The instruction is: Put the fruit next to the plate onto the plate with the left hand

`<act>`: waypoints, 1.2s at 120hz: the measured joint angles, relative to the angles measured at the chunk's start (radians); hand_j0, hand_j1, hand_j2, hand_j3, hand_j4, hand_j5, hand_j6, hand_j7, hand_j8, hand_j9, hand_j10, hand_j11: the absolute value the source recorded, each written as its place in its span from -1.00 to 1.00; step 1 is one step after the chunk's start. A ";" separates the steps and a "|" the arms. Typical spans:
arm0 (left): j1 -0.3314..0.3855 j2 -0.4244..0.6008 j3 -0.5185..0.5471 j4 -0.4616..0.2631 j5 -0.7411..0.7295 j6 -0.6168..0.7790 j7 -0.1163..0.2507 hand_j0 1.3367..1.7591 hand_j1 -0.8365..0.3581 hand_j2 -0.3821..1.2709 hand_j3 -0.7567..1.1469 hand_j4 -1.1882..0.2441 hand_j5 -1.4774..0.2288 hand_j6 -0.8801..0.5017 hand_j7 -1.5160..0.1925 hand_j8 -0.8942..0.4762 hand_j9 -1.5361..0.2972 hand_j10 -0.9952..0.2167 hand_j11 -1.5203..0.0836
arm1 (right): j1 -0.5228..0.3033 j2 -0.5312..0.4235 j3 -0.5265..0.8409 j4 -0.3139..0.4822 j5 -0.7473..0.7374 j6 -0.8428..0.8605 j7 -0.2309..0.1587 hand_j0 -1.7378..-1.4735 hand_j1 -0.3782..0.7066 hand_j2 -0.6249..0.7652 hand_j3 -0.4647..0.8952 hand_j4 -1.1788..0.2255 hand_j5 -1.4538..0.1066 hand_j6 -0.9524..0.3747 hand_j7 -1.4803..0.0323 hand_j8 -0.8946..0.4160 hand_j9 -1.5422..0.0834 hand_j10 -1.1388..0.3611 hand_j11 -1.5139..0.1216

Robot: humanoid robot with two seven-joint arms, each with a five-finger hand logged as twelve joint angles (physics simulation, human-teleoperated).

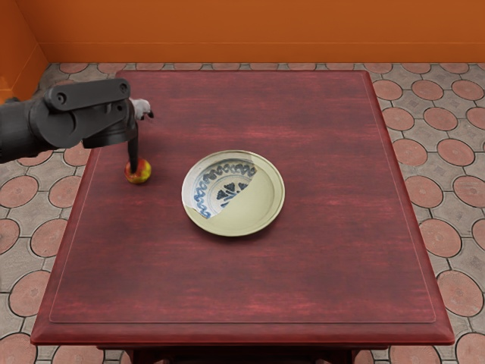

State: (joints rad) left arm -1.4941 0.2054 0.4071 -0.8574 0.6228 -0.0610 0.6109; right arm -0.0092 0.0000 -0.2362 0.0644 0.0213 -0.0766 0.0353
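Red-yellow round fruit (138, 173) is seen near the table's (326, 136) left edge, beside the plate (259, 206). It lies under the left hand (114, 120), whose grip cannot be told.

The left arm (26, 129) is a thick, smooth tube of matte charcoal; it swells into a rounded, drum-shaped joint (64, 123). A flat bar (87, 92) with rounded ends runs across the top in slightly lighter grey; the left hand (117, 125) is near-black, with a small pale grey piece (142, 108) at its edge.
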 joint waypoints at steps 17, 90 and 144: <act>0.004 -0.015 0.019 0.006 0.000 0.024 0.000 0.52 0.72 -0.50 -0.20 0.47 0.53 0.08 0.57 0.11 0.49 0.42 0.68 | 0.000 0.000 0.000 0.000 0.000 0.000 0.000 -0.40 -0.95 -0.10 -0.32 0.68 0.86 0.43 0.96 0.36 0.90 0.52 0.85; 0.035 -0.043 0.072 0.042 -0.007 0.079 0.000 0.52 0.76 -0.38 -0.20 0.44 0.49 0.05 0.53 0.07 0.45 0.38 0.64 | 0.000 0.000 0.000 0.000 0.000 0.000 0.000 -0.40 -0.95 -0.10 -0.32 0.68 0.86 0.43 0.96 0.36 0.90 0.52 0.85; 0.034 -0.063 0.069 0.030 -0.031 0.074 0.000 0.52 0.75 -0.42 -0.20 0.46 0.51 0.07 0.56 0.09 0.47 0.40 0.67 | 0.000 0.000 0.000 0.000 0.000 0.000 0.000 -0.40 -0.95 -0.10 -0.32 0.68 0.86 0.43 0.96 0.36 0.90 0.52 0.85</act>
State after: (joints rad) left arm -1.4601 0.1427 0.4761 -0.8277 0.5914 0.0133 0.6112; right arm -0.0092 0.0000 -0.2362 0.0644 0.0213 -0.0766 0.0353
